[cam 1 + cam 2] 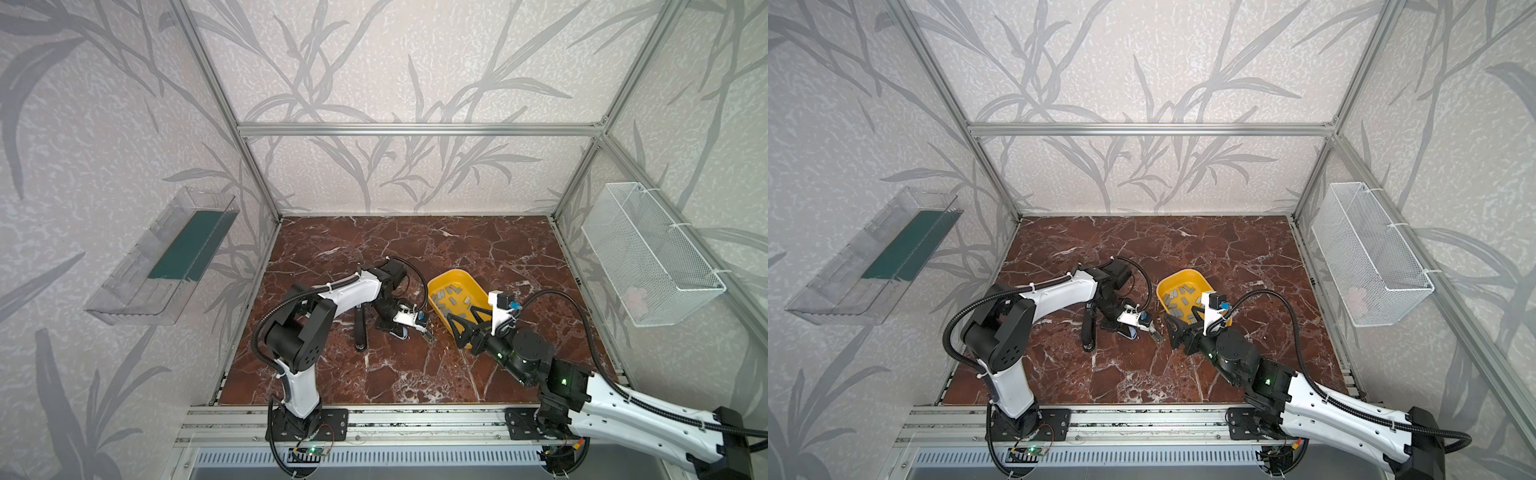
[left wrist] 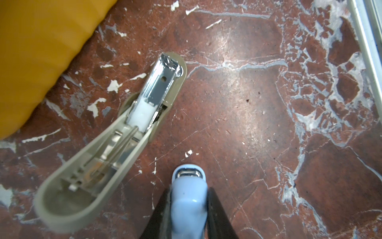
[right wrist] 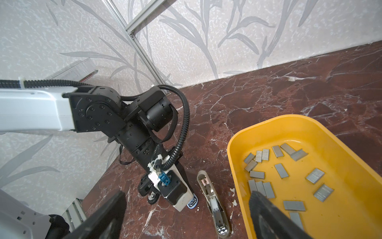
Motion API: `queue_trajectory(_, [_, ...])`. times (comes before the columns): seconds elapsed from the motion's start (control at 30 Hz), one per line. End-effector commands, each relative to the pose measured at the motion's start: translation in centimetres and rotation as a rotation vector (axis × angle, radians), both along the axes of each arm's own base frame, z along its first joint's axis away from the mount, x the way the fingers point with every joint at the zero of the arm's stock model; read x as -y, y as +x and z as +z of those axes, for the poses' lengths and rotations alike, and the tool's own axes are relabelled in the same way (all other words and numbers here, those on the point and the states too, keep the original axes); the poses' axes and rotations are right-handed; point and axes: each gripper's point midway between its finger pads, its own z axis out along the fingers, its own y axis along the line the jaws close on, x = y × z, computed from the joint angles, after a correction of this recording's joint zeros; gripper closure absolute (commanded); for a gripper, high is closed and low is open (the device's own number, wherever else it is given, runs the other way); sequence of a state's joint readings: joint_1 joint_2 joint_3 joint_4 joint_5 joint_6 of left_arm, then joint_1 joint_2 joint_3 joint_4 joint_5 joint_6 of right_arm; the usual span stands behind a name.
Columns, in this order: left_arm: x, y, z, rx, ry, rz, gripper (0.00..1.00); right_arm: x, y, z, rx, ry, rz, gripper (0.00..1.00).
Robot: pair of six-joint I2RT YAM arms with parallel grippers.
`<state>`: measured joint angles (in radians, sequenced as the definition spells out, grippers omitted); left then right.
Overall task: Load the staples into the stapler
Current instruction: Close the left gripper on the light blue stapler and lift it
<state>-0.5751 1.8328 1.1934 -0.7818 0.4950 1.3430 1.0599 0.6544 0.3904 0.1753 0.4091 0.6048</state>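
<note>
Hovering open over the near end of the yellow tray (image 3: 341, 149), your right gripper (image 1: 462, 312) is nearer; the staples (image 3: 281, 170) lie just beyond it, axes mixed. Your left gripper (image 2: 189, 192) clamps the blue stapler (image 2: 189, 209); the open stapler (image 3: 215, 209) lies left of the tray.

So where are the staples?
In both top views the staples lie in the yellow tray, right of the middle, beside the tan stapler.

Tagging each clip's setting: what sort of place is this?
Probably a lab robot test cell: an aluminium frame with wallpapered panels, a marble-pattern tabletop, and a left arm and right arm bolted to a front rail.
</note>
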Motion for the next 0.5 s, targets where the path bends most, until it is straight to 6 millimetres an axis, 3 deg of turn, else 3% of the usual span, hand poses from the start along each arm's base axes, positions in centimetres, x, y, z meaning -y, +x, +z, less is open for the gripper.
queue_trajectory(0.0, [0.0,0.6,1.7,-0.002,-0.007,0.026,1.0,0.5,0.4,0.6,0.012,-0.01,-0.026,0.02])
queue_trajectory(0.23, [-2.0,2.5,7.0,0.175,-0.054,0.07,1.0,0.5,0.1,0.7,0.088,-0.121,0.025,0.01])
queue_trajectory(0.47, [-1.4,3.1,11.6,0.402,-0.216,0.079,1.0,0.3,1.1,0.0,0.155,-0.213,-0.004,0.01])
